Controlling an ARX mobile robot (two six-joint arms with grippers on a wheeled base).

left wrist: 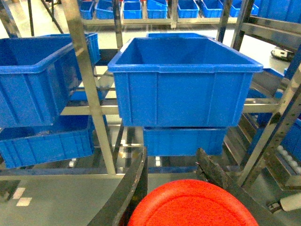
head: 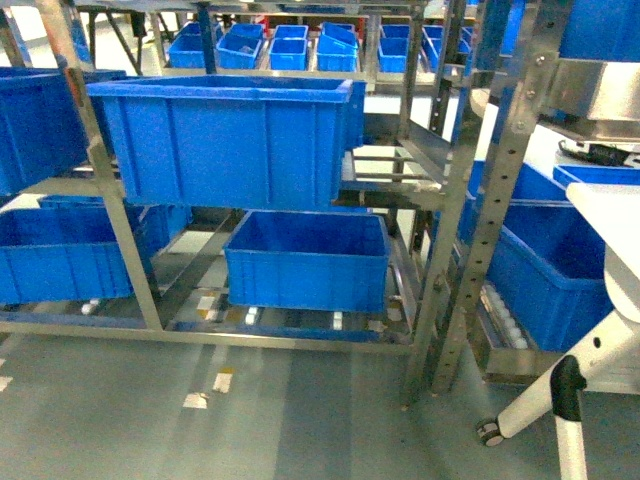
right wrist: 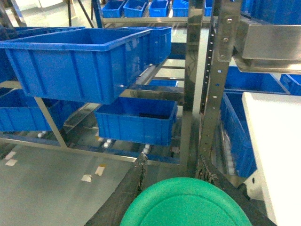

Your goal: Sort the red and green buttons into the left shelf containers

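The red button's cap (left wrist: 190, 205) fills the bottom of the left wrist view, with my left gripper (left wrist: 172, 155) shut on it, dark fingers on either side. In the right wrist view my right gripper (right wrist: 172, 162) is likewise shut on the green button's cap (right wrist: 186, 205). Both button bodies are hidden. Ahead, the left shelf holds large blue containers: an upper tub (head: 225, 140) (left wrist: 181, 87) (right wrist: 70, 66), a lower tub (head: 305, 260), and two more at far left (head: 35, 125). Neither gripper shows in the head view, and both sit short of the shelf, above the floor.
Steel shelf uprights (head: 110, 215) (head: 440, 250) frame the tubs. A second rack with blue tubs (head: 545, 270) stands to the right. A white table (head: 610, 220) with a castered leg (head: 555, 395) is at the right edge. Small blue bins (head: 290, 45) line a far shelf.
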